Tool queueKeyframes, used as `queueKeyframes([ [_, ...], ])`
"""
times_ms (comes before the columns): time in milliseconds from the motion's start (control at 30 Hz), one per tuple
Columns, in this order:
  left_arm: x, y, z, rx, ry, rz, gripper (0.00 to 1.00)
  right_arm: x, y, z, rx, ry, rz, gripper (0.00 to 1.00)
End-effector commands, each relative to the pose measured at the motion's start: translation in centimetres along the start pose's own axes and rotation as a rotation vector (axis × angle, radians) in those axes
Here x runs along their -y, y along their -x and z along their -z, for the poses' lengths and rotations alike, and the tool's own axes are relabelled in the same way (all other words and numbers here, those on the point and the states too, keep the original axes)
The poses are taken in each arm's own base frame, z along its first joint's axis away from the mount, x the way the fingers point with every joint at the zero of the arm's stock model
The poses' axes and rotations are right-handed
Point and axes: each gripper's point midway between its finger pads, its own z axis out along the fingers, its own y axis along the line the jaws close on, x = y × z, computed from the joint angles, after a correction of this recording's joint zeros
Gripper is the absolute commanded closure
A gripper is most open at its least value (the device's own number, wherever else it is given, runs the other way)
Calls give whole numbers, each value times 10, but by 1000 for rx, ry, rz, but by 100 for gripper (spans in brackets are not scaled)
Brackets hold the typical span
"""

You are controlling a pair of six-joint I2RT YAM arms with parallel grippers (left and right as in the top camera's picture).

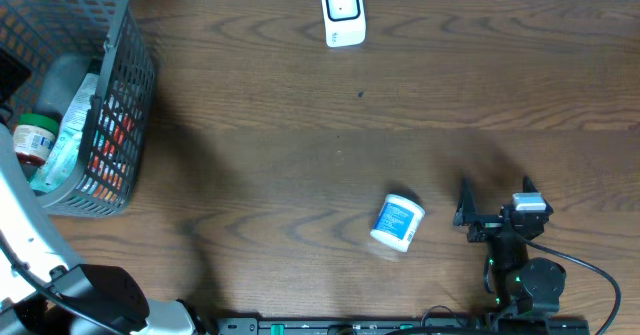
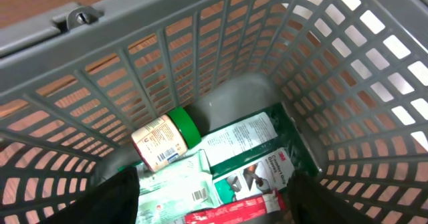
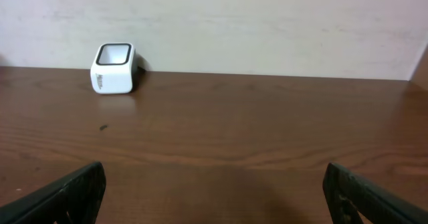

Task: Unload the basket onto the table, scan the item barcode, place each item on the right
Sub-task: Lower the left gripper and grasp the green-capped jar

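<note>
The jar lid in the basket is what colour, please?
Green lid; the left wrist view shows it best.

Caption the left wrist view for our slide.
Left gripper above a grey plastic basket holding a green-lidded jar and white packets.

Grey basket point(image 1: 128, 85) at left, white scanner point(image 1: 343, 13) at back, blue-labelled tub point(image 1: 398, 221) near right gripper point(image 1: 495, 188)

Looks like a mock shop checkout, prob. in a lab/test room. Grey plastic shopping basket point(image 1: 125, 85) holds packaged goods, e.g. a green-lidded jar point(image 2: 166, 141) & printed packets point(image 2: 244, 140). Small white scanner point(image 1: 342, 13) stands on a wood-grain table point(image 1: 260, 125), w/ a plain pale wall point(image 3: 267, 23) behind.
</note>
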Motion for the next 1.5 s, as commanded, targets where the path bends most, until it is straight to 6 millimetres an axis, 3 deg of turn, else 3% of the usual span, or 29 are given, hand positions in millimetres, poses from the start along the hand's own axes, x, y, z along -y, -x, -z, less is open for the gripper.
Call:
queueKeyframes([
  [0,-7,-9,-14,-23,30,-35,29,2,0,0,1,-11,-10,1],
  [267,-14,-35,-58,-127,49,-249,25,2,0,0,1,-11,-10,1],
  [567,-62,-71,-121,-297,110,-324,18,2,0,0,1,-11,-10,1],
  [1067,-72,-111,-157,-439,103,-407,18,2,0,0,1,-11,-10,1],
  [1467,-77,-133,-183,-491,105,-408,18,2,0,0,1,-11,-10,1],
])
